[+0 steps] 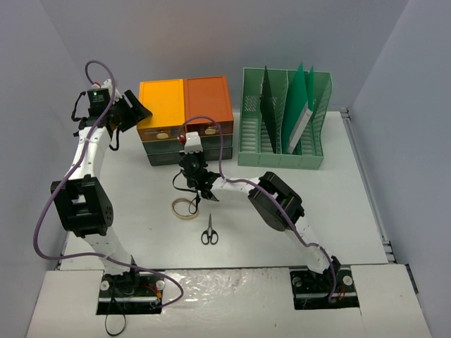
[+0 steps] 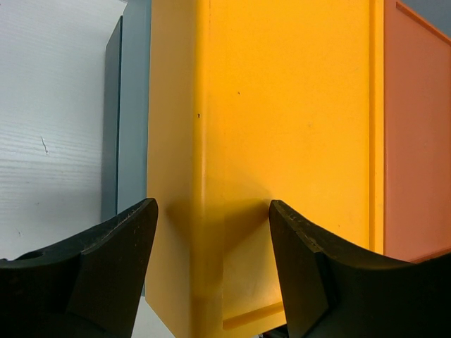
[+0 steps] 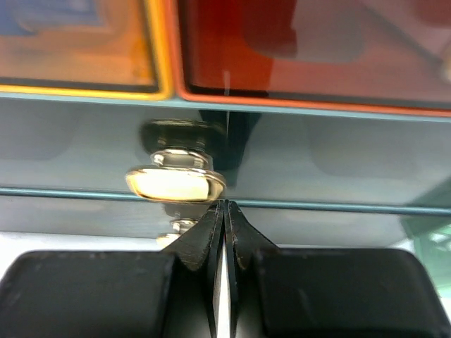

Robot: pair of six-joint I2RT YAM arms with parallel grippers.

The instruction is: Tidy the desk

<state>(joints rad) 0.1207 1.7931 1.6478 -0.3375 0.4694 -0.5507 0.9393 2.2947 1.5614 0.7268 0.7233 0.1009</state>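
Note:
The desk (image 1: 338,197) is a broad off-white tabletop. At its back stands a drawer unit (image 1: 185,105) with a yellow and an orange top. My left gripper (image 1: 143,111) is at that unit's left end, part open, its black fingers (image 2: 106,267) straddling the yellow corner (image 2: 282,127) and resting on it. My right gripper (image 1: 189,159) is up against the unit's grey drawer fronts (image 3: 338,169). It is shut, with its tips (image 3: 225,205) pressed together just below and to the right of a gold knob (image 3: 176,183). Nothing shows between them.
A green slotted file rack (image 1: 282,123) holding dark and green folders stands right of the drawer unit. A tape roll (image 1: 185,207) and black-handled scissors (image 1: 209,232) lie on the desk in front of the drawers, near the right arm's forearm.

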